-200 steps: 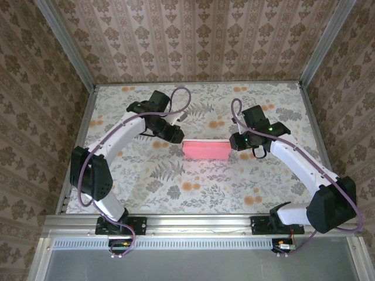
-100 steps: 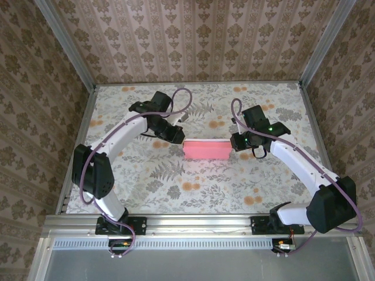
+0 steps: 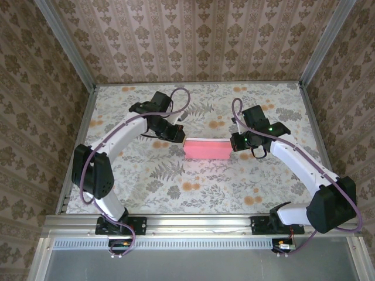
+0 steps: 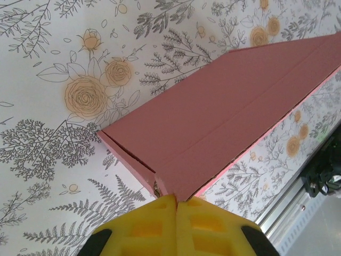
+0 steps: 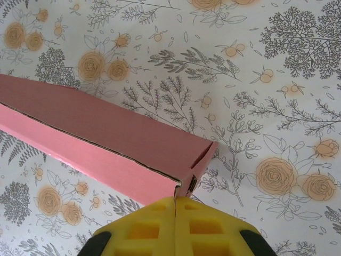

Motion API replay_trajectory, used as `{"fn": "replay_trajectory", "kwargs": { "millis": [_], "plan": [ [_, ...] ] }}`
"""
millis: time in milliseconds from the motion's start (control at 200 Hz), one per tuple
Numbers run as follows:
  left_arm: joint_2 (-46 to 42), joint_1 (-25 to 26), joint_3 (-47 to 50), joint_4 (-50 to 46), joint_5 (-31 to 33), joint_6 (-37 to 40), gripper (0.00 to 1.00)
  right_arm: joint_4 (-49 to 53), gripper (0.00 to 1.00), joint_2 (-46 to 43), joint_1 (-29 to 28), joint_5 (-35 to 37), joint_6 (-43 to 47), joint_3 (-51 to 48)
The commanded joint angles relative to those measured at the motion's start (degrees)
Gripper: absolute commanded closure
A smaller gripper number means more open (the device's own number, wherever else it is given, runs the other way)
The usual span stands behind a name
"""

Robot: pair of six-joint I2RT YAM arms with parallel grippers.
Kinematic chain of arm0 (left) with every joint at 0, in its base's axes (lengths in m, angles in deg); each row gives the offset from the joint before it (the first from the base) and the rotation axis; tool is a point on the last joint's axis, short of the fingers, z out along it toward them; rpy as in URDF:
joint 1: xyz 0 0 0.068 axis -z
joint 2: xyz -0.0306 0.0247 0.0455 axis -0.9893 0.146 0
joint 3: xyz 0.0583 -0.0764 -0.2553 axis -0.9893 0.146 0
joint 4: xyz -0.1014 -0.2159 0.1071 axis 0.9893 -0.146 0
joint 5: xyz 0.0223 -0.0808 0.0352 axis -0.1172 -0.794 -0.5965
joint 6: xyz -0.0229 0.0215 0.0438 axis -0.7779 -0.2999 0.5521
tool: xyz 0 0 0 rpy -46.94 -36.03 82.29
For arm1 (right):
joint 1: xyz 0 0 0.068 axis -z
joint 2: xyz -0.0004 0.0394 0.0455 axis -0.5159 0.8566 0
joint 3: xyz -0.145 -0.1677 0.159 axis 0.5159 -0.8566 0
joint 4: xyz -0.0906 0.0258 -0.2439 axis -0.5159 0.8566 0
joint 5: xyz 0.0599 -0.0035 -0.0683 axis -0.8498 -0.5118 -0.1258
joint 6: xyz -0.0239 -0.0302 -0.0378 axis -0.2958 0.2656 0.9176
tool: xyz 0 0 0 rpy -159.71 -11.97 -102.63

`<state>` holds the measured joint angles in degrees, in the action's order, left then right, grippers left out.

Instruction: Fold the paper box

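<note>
The paper box (image 3: 206, 150) lies closed on the floral table top, a long salmon-pink block at mid-table. My left gripper (image 3: 180, 138) is at its left end and my right gripper (image 3: 233, 142) at its right end. In the left wrist view the yellow fingers are almost shut, and the left gripper (image 4: 176, 198) touches the near corner of the paper box (image 4: 229, 112). In the right wrist view the right gripper (image 5: 175, 200) is likewise almost shut, its tips against the end corner of the paper box (image 5: 101, 133), where a thin seam runs under the lid.
The table (image 3: 176, 193) has a flower-printed cover and a raised metal rim (image 3: 79, 140) along its sides. Patterned walls stand behind and beside it. Both arm bases are bolted to the near rail (image 3: 199, 225).
Both grippers have closed almost fully. The left gripper has come in against the box's left end, and the box has slid slightly right.
</note>
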<state>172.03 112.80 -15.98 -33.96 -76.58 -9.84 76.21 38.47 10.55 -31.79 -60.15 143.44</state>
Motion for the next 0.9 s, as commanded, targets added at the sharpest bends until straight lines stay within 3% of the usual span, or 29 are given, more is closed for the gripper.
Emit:
{"fn": "replay_trajectory", "kwargs": {
  "millis": [0, 895],
  "plan": [
    [-0.75, 0.97, 2.37, 1.88, -0.73, -2.81, 0.95, -1.59, 0.96, -0.63, -0.42, -2.59, -2.03, 0.35],
    [-3.83, 3.60, 9.32, 5.73, 6.89, -5.56, 0.95, -0.72, 0.96, -2.82, -1.61, 2.52, -2.22, -4.72]
  ]
}}
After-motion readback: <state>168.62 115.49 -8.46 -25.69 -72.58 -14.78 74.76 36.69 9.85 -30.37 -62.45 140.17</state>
